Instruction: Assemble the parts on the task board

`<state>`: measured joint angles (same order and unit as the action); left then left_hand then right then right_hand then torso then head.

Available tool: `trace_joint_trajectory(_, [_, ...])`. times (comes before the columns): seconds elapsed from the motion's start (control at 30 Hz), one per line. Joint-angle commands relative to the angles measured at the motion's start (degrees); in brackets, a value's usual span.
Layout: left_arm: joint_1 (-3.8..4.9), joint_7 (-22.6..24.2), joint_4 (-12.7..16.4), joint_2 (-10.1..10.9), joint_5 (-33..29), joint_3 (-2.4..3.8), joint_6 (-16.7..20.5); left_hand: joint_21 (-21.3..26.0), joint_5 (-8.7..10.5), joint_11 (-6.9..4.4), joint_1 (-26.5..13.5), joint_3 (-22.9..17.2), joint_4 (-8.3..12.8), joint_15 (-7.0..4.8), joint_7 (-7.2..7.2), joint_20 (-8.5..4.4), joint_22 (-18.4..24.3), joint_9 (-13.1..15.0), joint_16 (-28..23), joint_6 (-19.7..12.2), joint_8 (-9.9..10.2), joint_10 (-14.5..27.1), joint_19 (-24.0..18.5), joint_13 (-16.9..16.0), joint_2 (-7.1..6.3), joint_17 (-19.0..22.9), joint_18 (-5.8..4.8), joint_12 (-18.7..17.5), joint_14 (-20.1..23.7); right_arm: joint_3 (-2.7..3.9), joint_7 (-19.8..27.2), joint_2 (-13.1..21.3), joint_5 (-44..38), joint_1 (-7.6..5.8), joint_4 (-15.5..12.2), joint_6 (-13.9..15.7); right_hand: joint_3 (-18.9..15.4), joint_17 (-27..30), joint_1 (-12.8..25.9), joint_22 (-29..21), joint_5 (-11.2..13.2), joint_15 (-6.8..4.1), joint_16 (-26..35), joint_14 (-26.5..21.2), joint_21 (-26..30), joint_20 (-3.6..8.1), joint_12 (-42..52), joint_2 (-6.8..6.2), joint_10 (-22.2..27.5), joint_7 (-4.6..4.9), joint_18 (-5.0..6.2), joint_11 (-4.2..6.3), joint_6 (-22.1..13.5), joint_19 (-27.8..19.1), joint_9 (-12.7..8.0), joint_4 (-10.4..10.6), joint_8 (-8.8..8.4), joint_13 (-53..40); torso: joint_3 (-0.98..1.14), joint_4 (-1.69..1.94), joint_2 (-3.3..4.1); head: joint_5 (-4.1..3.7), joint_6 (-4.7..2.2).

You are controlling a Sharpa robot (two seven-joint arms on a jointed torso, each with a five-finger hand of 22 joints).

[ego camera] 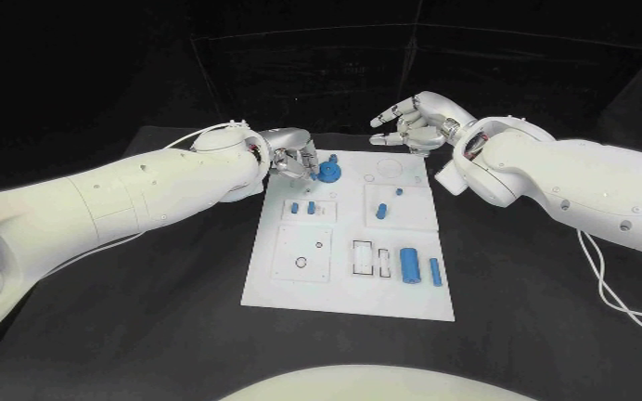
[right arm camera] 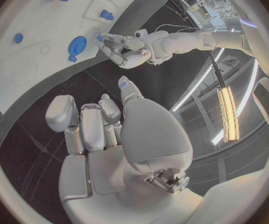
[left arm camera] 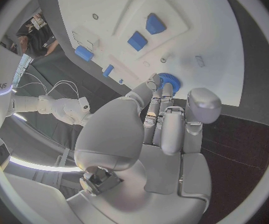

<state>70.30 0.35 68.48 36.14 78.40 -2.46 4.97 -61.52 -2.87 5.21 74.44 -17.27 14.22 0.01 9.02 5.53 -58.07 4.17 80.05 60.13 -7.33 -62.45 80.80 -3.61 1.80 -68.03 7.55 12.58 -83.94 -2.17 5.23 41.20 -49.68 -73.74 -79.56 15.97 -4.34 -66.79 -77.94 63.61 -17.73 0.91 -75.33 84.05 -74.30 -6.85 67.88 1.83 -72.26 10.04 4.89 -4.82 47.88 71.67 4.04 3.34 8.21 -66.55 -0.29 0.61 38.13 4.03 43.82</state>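
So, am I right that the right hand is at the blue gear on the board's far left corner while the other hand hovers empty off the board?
Not quite: it is the left hand at the blue gear; the right hand hovers empty beyond the board, as the head view shows.

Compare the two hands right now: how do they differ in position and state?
The left hand is at the task board's far left corner with fingertips at the blue gear; the right hand hovers beyond the board's far edge, touching nothing. The right hand's fingers are apart and empty. Both are silver, on white arms.
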Motion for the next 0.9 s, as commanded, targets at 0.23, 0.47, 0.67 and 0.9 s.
trace_joint_trajectory(0.23, [-0.25,-1.3,1.1,1.1,-0.4,-0.01,-2.3,-0.3,0.16,-0.04,-0.8,-0.4,0.0,0.07,0.07,0.0,-0.1,-0.1,0.2,0.3,0.4,-0.5,0.1,-0.1,0.04,0.1,-0.86,-0.5,-1.4,0.03,0.3,-0.1,0.1,-0.1,0.1,-0.2,-0.4,0.0,-0.4,-0.1,-0.3,-0.5,0.4,1.0,0.3,0.12,0.2,0.35,0.2,0.01,1.03,-0.08,0.0,-0.1,0.0,0.1,0.3,0.0,-0.02,-0.06,0.03,0.25,0.31])
trace_joint_trajectory(0.47, [-0.73,-1.6,0.5,0.9,-0.3,-0.02,-3.6,-0.1,0.17,-0.04,-0.8,-0.5,0.1,0.08,0.06,0.01,0.1,-0.2,0.2,0.3,0.5,-0.5,0.0,-0.1,-0.15,0.3,-0.82,-0.6,-1.4,0.03,0.4,-0.1,0.1,-0.1,0.1,-0.2,-0.4,0.0,-0.4,-0.1,-0.3,-0.5,0.4,1.0,0.3,0.12,0.2,0.35,0.2,0.01,1.03,-0.08,0.0,-0.1,0.0,0.1,0.3,0.0,0.0,-0.12,0.07,0.26,0.29])
trace_joint_trajectory(0.67, [-1.07,-1.7,-0.1,0.5,-0.2,-0.02,-3.8,-0.1,0.17,-0.03,-0.8,-0.5,0.2,0.09,0.07,0.02,0.1,-0.2,0.1,0.3,0.5,-0.6,0.0,-0.1,-0.22,0.4,-0.81,-0.6,-1.3,0.03,0.4,-0.1,0.1,-0.09,0.2,-0.3,-0.4,0.0,-0.4,-0.1,-0.3,-0.5,0.4,1.0,0.3,0.12,0.2,0.35,0.2,0.01,1.03,-0.08,0.0,-0.1,0.0,0.1,0.3,0.0,0.01,-0.12,0.05,0.23,0.39])
trace_joint_trajectory(0.9, [-1.23,-1.8,-0.3,0.2,-0.2,-0.02,-4.1,-0.1,0.17,-0.03,-0.8,-0.5,0.2,0.09,0.07,0.02,0.1,-0.2,0.1,0.3,0.6,-0.6,0.0,-0.1,-0.24,0.4,-0.82,-0.7,-1.3,0.03,0.4,-0.2,0.1,-0.09,0.2,-0.3,-0.4,0.0,-0.4,-0.1,-0.3,-0.5,0.4,1.0,0.3,0.12,0.2,0.35,0.2,0.01,1.03,-0.08,0.0,-0.1,0.0,0.1,0.3,0.0,0.08,-0.14,0.04,0.26,0.46])
